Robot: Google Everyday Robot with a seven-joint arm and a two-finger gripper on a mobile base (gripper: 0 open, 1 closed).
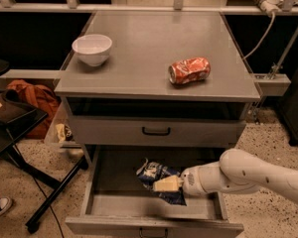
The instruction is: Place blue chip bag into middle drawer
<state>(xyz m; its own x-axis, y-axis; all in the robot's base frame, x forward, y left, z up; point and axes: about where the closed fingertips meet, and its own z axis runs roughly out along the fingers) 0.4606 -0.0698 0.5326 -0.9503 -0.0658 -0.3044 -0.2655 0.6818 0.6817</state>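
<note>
The blue chip bag (156,178) is a crinkled dark-blue foil bag with whitish ends, inside the open middle drawer (114,202), right of its centre. My gripper (165,184) reaches in from the right on a white arm (253,175), and its cream-coloured fingers (168,184) are closed on the bag's right part. The bag sits low over the grey drawer floor; I cannot tell whether it touches it. The closed upper drawer (155,131) with a black handle is just above.
A crushed red-orange soda can (189,70) and a white bowl (92,48) sit on the grey cabinet top (154,43). A black stand (20,133) and an orange bag (32,100) are at the left on the speckled floor.
</note>
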